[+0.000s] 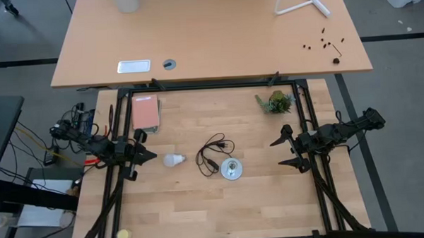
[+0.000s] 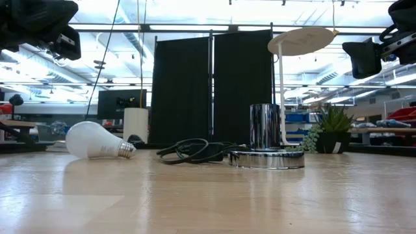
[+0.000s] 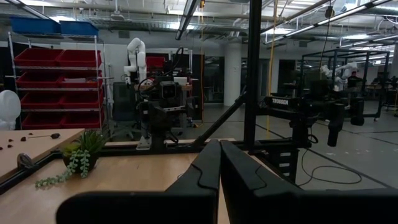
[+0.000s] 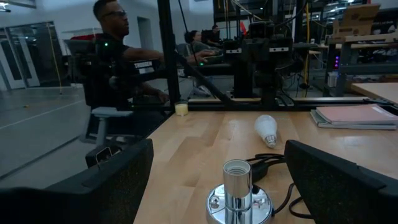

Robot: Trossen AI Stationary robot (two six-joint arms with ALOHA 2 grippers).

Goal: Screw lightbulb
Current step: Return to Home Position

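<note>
The high view looks straight down, the low view level across the table (image 1: 257, 202) — both share the lightbulb (image 1: 174, 160).

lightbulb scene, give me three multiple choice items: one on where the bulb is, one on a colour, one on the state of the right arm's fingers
1. Where is the lightbulb?
A) lying on its side on the table, between the left gripper and the socket
B) screwed into the socket
C) held by the right gripper

2. What colour is the socket's cord?
A) red
B) black
C) white

3. How are the right gripper's fingers?
A) shut on the lightbulb
B) shut on the cord
C) open, holding nothing

Answers:
1 A, the high view shows it flat on the wood, apart from the socket.
2 B, the coil beside the socket is black.
3 C, the right wrist view shows the fingers wide apart with nothing between them.
</note>
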